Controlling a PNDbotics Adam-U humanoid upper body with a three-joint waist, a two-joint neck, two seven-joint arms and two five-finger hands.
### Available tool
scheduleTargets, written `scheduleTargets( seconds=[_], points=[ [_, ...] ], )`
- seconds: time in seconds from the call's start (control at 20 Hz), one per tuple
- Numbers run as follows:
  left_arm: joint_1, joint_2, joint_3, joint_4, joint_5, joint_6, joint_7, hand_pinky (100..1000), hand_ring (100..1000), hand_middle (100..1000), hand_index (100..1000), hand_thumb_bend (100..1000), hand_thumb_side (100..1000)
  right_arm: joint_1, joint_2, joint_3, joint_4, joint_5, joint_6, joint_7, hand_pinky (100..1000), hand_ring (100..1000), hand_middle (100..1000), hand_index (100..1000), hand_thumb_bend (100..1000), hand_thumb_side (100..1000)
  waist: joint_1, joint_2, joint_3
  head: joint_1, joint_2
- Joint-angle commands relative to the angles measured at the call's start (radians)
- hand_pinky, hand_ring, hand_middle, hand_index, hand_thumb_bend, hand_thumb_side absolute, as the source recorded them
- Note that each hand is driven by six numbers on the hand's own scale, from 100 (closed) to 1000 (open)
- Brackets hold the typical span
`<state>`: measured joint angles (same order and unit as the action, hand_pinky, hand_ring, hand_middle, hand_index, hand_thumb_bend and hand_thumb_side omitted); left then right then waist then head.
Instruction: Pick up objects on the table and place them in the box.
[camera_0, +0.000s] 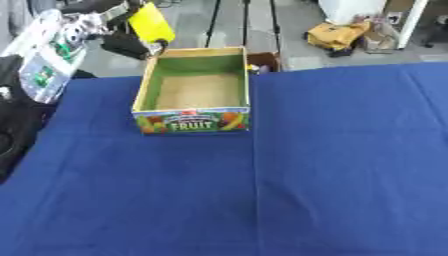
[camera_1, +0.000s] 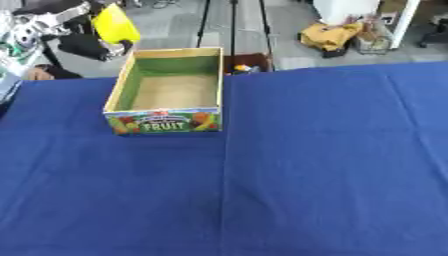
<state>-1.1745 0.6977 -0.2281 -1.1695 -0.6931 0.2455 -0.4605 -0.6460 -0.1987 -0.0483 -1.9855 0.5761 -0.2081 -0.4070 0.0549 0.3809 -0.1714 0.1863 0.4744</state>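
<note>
Left eye view: left hand (camera_0: 131, 44) blurred, holding yellow object (camera_0: 151, 22).

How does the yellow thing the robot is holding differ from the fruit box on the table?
The yellow object is plain yellow and flat-looking; the box is green inside with a printed fruit front. The yellow object is held up in the left hand, beyond the box's far left corner; the box rests on the blue tablecloth. The box is clearly larger.

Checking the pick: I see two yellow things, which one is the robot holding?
The bright yellow flat piece at upper left, in the left hand beyond the box. The duller yellow bundle lies on the floor, untouched.
</note>
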Motion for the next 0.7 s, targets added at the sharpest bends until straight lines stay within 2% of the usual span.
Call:
scheduleTargets(
  seconds=[0.05,0.35,0.7],
  points=[
    [-0.043,-0.019,0.028,0.053,-0.040,-0.009,0.040,450,479,454,618,100,528,-0.035,-0.025,0.001,-0.015,-0.012,-0.004,0.004,746,853,651,859,100,1000,0.003,-0.002,-0.007,0.023,-0.040],
    [-0.074,-0.062,0.076,0.182,-0.122,-0.078,0.123,444,473,451,613,100,526,-0.060,-0.023,0.003,-0.015,-0.021,-0.009,0.005,745,853,645,859,100,1000,0.009,0.035,-0.038,0.057,-0.084],
    [-0.080,-0.080,0.098,0.260,-0.173,-0.113,0.169,445,475,454,617,100,528,-0.072,-0.025,0.003,-0.015,-0.028,-0.008,0.005,743,853,641,858,100,1000,0.011,0.064,-0.054,0.067,-0.104]
  ],
)
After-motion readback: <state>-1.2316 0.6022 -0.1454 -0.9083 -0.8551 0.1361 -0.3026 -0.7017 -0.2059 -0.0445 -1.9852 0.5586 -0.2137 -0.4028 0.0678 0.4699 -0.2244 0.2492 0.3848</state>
